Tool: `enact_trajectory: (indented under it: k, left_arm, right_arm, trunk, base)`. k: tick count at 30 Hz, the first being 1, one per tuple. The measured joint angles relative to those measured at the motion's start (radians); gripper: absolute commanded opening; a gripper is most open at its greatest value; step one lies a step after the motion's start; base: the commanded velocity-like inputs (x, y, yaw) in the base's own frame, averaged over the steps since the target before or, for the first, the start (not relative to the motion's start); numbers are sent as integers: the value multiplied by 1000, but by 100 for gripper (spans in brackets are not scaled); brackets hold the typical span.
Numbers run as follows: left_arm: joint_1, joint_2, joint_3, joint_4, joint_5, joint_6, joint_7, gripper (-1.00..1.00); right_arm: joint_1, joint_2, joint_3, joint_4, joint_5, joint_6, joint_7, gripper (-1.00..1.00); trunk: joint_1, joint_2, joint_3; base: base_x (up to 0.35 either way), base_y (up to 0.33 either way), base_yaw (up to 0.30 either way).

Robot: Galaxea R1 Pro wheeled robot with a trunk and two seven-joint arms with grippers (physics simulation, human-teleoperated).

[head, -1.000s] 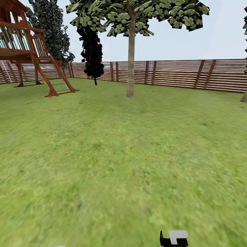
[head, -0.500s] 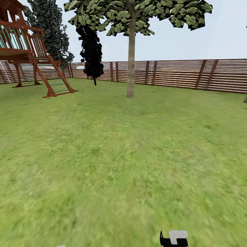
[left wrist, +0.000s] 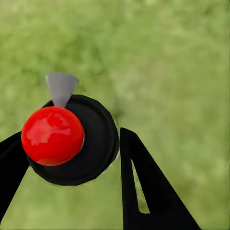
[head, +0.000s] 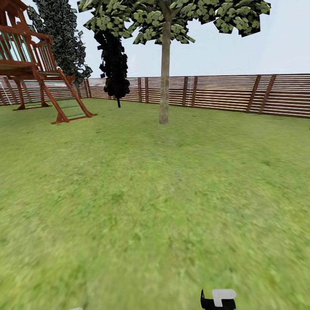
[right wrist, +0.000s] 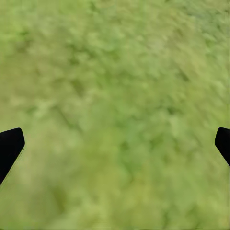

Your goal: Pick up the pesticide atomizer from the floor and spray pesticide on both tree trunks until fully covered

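- Red-topped dark pesticide atomizer is clamped between the black left gripper fingers, over grass.
- Black right gripper fingers are spread wide.
- Grey-beige tree trunk is seen far ahead, before the brown slat fence.

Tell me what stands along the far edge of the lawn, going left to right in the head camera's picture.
Reddish-brown wooden play tower with ladder → narrow black cypress → tall tree with a thick grey-beige trunk → long stretch of brown horizontal-slat fence.
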Motion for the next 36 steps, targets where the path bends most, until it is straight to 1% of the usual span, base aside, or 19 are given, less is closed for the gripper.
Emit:
enact_trajectory:
  k: [31, 36]
  left_arm:
    - [0, 1, 0, 0, -1, 1, 0, -100]
    - [0, 1, 0, 0, -1, 2, 0, -100]
  right_arm:
    - [0, 0, 0, 0, 0, 0, 0, 100]
    - [0, 3, -1, -4, -2, -1, 0, 100]
  trunk:
    - [0, 0, 0]
    - [0, 0, 0]
  base:
    - [338, 0, 0]
    - [337, 0, 0]
